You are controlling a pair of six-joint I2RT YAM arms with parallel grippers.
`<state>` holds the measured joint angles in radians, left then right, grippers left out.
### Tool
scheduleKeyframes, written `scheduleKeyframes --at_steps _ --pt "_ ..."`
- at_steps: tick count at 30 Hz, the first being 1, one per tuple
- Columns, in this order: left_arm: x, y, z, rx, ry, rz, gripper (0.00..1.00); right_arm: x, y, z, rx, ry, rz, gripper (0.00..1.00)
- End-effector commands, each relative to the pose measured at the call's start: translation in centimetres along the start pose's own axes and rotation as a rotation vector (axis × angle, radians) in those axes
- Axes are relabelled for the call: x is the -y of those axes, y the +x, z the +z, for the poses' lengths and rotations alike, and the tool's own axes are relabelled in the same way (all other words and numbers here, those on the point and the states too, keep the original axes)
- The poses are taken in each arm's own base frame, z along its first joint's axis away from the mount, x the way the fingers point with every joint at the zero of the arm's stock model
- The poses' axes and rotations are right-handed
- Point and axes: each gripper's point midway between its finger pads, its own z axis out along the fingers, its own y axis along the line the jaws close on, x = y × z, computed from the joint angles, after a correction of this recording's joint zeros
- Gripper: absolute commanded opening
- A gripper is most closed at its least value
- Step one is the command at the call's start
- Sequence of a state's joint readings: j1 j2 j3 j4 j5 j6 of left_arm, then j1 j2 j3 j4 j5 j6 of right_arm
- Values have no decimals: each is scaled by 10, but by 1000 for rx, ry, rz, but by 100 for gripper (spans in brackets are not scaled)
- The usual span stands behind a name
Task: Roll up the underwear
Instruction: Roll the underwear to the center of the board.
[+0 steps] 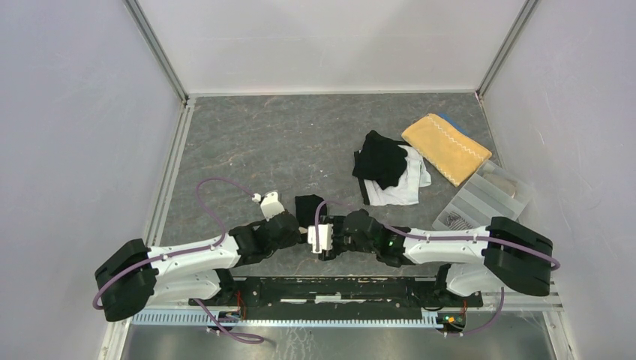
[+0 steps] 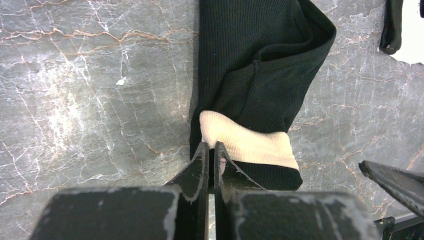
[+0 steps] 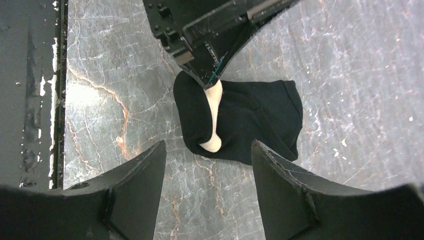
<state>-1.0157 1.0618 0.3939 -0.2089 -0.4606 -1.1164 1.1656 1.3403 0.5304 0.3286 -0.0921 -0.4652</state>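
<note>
The left gripper (image 2: 211, 150) pinches the near edge of the black underwear (image 2: 255, 75). The right gripper (image 3: 207, 147) gapes wide just right of it.

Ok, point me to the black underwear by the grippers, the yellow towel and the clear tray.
black underwear (image 2: 250, 75): left wrist view, on its ribbed black cloth.
yellow towel (image 1: 444, 152): top view, on the middle of the cloth.
clear tray (image 1: 477, 201): top view, on a bare compartment.

two white-shelled machines, the left arm (image 1: 187, 262) and the right arm (image 1: 450, 251), carry bulky black housings (image 1: 126, 279) and looped purple cables (image 1: 223, 179); a green light (image 1: 388, 243) glows on the right one. the left gripper (image 2: 210, 152) has black fingers (image 2: 192, 175) with pale scuffs along their edges.
</note>
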Motion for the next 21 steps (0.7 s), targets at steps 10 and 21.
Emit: scheduleKeyframes --at_steps 10,21 --pt "7 -4 -2 -3 21 -5 2 0 -23 28 -31 46 -208 65" --pt "6 -4 -2 -5 28 -10 2 -5 -6 45 -121 51 -267 53"
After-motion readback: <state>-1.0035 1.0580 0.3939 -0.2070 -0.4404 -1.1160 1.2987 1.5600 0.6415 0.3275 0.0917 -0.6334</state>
